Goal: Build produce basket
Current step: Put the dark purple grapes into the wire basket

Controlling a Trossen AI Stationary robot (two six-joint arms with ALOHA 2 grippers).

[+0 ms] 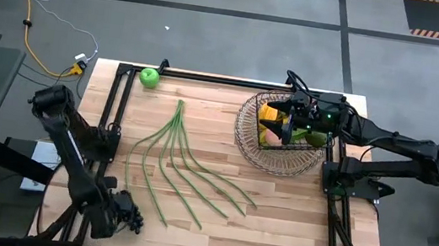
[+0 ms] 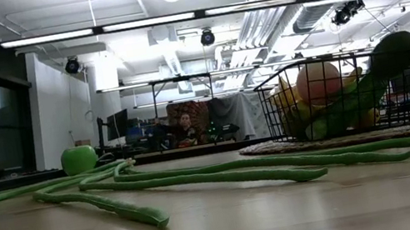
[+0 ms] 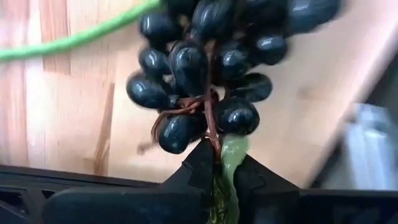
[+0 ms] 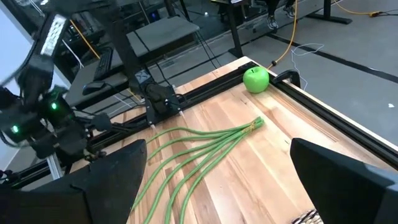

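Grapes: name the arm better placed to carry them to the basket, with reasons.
Left. Its pincer is shut on the stem of the dark grapes at the table's near left corner. The right pincer hangs open above the basket, holding nothing.

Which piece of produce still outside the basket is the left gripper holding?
The dark grapes: the left gripper is shut on their stem at the table's near left corner. The green apple and long green beans lie untouched on the table.

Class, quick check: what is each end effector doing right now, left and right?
Left end effector: closed on the stem of the dark grapes, near the table's front left corner.
Right end effector: open, holding nothing, above the basket.
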